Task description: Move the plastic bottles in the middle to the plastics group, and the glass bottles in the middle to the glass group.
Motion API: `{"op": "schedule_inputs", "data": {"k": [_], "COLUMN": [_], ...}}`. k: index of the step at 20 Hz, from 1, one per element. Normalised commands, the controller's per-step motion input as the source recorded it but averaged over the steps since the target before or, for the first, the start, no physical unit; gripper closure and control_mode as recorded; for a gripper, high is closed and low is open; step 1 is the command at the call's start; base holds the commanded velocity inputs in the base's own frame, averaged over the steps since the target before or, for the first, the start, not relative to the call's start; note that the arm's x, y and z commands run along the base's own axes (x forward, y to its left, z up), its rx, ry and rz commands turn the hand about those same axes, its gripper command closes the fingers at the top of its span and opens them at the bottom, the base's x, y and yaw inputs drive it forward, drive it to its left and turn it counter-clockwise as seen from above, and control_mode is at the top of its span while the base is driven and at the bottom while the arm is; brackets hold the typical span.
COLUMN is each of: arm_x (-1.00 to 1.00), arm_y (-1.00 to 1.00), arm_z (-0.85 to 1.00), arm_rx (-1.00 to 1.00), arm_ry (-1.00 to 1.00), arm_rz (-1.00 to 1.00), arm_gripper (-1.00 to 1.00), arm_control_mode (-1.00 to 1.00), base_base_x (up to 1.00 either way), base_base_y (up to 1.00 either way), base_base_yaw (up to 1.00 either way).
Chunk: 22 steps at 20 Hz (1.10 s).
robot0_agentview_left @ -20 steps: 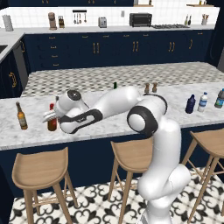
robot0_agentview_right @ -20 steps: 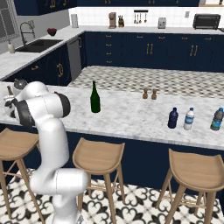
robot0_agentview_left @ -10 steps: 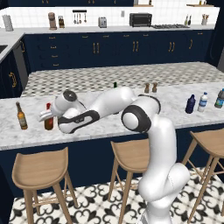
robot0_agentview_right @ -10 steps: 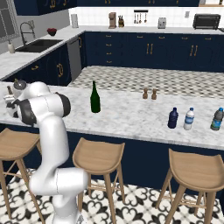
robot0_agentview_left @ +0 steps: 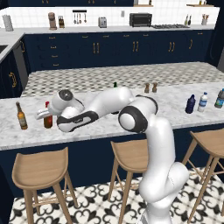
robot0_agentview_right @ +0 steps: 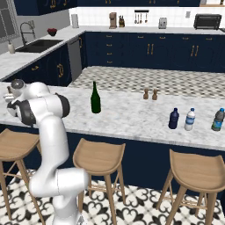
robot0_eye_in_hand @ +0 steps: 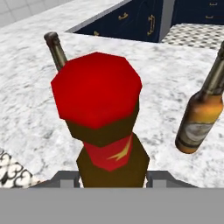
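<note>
The short reddish-brown bottle with a red top (robot0_eye_in_hand: 107,131) stands between the fingers of my gripper (robot0_eye_in_hand: 111,181), which is shut on it high on its body. In the left base view the gripper (robot0_agentview_left: 43,114) holds this bottle (robot0_agentview_left: 47,120) at the counter's left end, just right of an amber beer bottle (robot0_agentview_left: 21,116). The hand view has one beer bottle (robot0_eye_in_hand: 201,113) to the right and another's neck (robot0_eye_in_hand: 56,50) behind the red top. The green wine bottle (robot0_agentview_right: 95,98) stands mid-counter. The navy bottle (robot0_agentview_right: 174,118), clear water bottle (robot0_agentview_right: 190,119) and teal bottle (robot0_agentview_right: 217,119) stand at the right.
Two small shakers (robot0_agentview_right: 150,94) stand behind the middle of the marble counter (robot0_agentview_right: 132,114). Wooden stools (robot0_agentview_left: 41,168) line its near side. My arm (robot0_agentview_left: 109,103) stretches low across the counter's left half, hiding most of the wine bottle in the left base view.
The hand has moved a little further left with the red-topped bottle, closer to the amber beer bottles. The other bottles have not moved.
</note>
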Motion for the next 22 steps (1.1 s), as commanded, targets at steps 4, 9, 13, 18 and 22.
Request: {"op": "schedule_inputs", "data": {"k": [4, 9, 13, 18, 22], "arm_x": [0.04, 0.0, 0.0, 0.0, 0.08], "arm_y": [0.0, 0.04, 0.04, 0.03, 0.01], "arm_z": [0.0, -0.16, -0.17, -0.09, -0.08], "arm_rx": [0.0, 0.0, 0.0, 0.0, 0.0], "arm_ry": [0.0, 0.02, 0.04, 0.05, 0.06], "arm_rz": [-0.04, -0.01, -0.01, -0.02, -0.02], "arm_gripper": [1.0, 1.0, 1.0, 1.0, 1.0], "arm_control_mode": [-1.0, -1.0, -1.0, -1.0, -1.0], "base_base_x": [0.0, 0.0, 0.0, 0.0, 0.0], "base_base_y": [0.0, 0.0, 0.0, 0.0, 0.0], "base_base_yaw": [0.0, 0.0, 0.0, 0.0, 0.0]}}
